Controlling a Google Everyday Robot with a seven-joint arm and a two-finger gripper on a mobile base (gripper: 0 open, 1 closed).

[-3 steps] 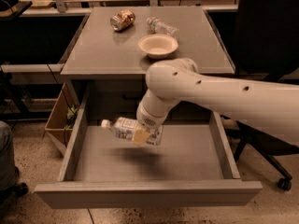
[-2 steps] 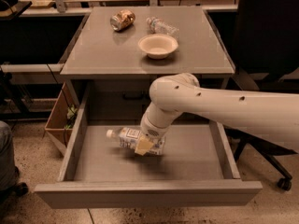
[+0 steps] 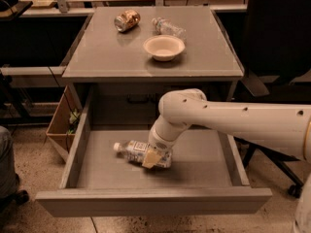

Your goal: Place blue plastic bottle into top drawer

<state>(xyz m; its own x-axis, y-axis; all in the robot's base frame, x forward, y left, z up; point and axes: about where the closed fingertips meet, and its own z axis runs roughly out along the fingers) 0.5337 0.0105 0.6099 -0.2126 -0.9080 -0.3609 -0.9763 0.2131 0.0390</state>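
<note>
The arm (image 3: 233, 120) has sunk lower into the top drawer (image 3: 199, 166). Its rounded elbow, level with the front edge of the bench (image 3: 107, 57) a second ago, now sits below that edge, in front of the drawer's back wall. The gripper (image 3: 154, 155) has come down with it and is now low over the drawer floor, left of centre. The blue plastic bottle (image 3: 133, 151), a second ago carried clear above the floor, now lies on its side at floor level, white cap pointing left, its other end under the gripper. It has also shifted a little right and toward the drawer front.
</note>
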